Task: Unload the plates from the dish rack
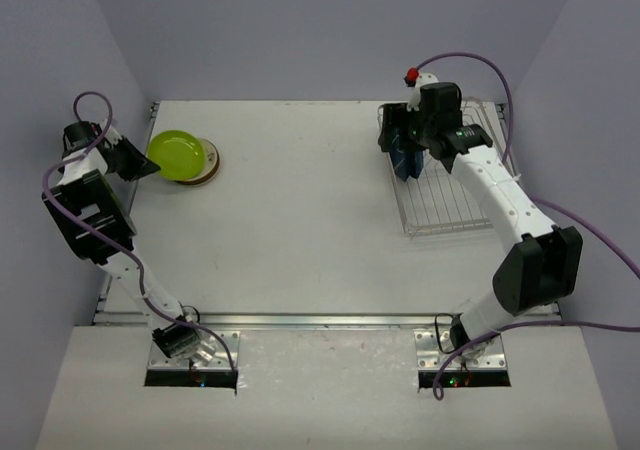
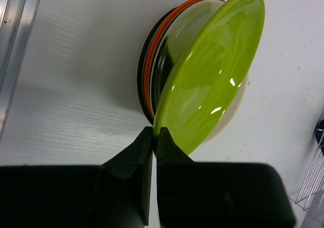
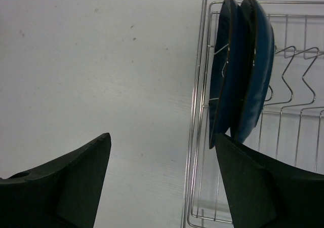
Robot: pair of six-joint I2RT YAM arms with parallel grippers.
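1. The left gripper (image 2: 153, 137) is closed almost fully and pinches the lower rim of the lime green plate (image 2: 212, 71). That plate leans at a tilt against a stack showing an orange-red plate (image 2: 164, 28) and a black plate (image 2: 143, 71), at the upper middle of the left wrist view.
2. We judge this plate is being set down. We should lower it until it lies flat on the stack before letting go, since a tilted release could let it slide onto the table (image 2: 76, 86).
3. The right gripper (image 3: 162, 147) is wide open and holds nothing.
4. Two dark blue plates (image 3: 243, 71) stand on edge, pressed together, in the dish rack (image 3: 195, 137) at the upper right of the right wrist view.
5. The plates sit above the right-hand finger, not between the fingers. We would shift the gripper toward the right of the frame until one rim lies between the fingers.
6. We should take one plate only and lift it straight out, so that it does not catch on the wire prongs (image 3: 288, 61).
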